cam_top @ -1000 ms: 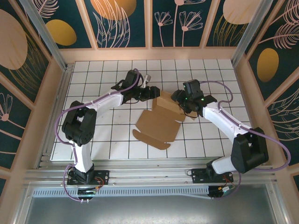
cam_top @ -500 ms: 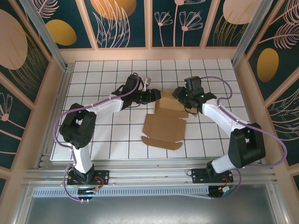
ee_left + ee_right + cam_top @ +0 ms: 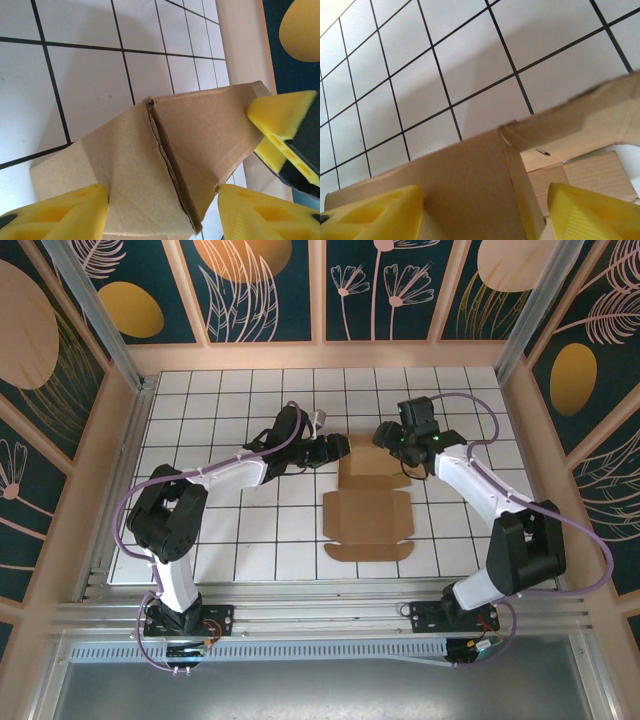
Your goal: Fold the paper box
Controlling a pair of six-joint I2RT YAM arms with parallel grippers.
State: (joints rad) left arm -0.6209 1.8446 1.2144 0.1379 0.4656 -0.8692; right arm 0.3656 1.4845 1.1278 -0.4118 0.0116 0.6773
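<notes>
Room: an enclosure of dark teal panels [image 3: 270,290] painted with gold discs and pale plant outlines, set in light wooden framing, with a metal rail [image 3: 320,618] along the near edge.
Tabletop [image 3: 200,440]: white, ruled in a black grid, taking up the floor of the enclosure.
Arms: the left arm [image 3: 230,470] and right arm [image 3: 480,495] reach in from the near corners and meet at the middle of the far half, each trailing a purple cable.
Paper box [image 3: 368,515]: brown cardboard at the centre of the tabletop, its near panel and flaps flat on the grid, its far end folded up between the two tools.
Left tool [image 3: 338,447]: at the raised end's left side; the wrist view has its yellow fingers [image 3: 60,215] standing apart on either side of a creased cardboard corner [image 3: 150,165], and whether they pinch it cannot be told.
Right tool [image 3: 384,436]: at the raised end's right side, its fingers [image 3: 370,212] spread with a cardboard wall [image 3: 470,185] between them; a grip cannot be told either.
</notes>
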